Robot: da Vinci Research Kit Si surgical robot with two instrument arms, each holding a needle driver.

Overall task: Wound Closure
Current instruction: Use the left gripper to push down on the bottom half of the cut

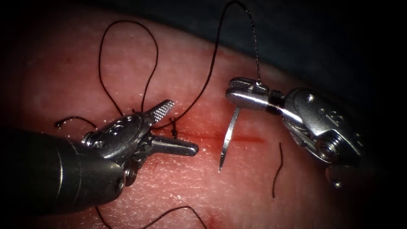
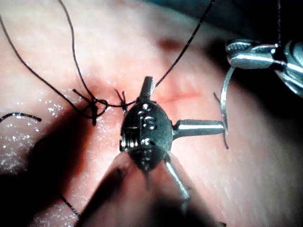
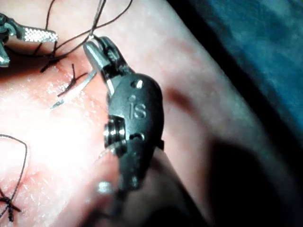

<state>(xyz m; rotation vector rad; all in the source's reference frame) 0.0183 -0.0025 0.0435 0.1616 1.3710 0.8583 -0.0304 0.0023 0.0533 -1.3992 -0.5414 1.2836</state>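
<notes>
Steel needle (image 1: 228, 138) hangs from the right tool (image 1: 246, 92), fingers pinching its swaged end, long axis running toward six o'clock, tip over the cut (image 1: 237, 138), clear of the tissue (image 1: 296, 199). At nine o'clock, the left tool (image 1: 174, 127) has fingers spread, empty, nearer the knotted thread (image 1: 173, 127).

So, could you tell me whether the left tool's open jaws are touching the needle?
Apart. In the endoscope view the left tool stands open, holding nothing, with bare tissue between its lower jaw and the needle, which hangs from the right tool, held near its thread end.
</notes>
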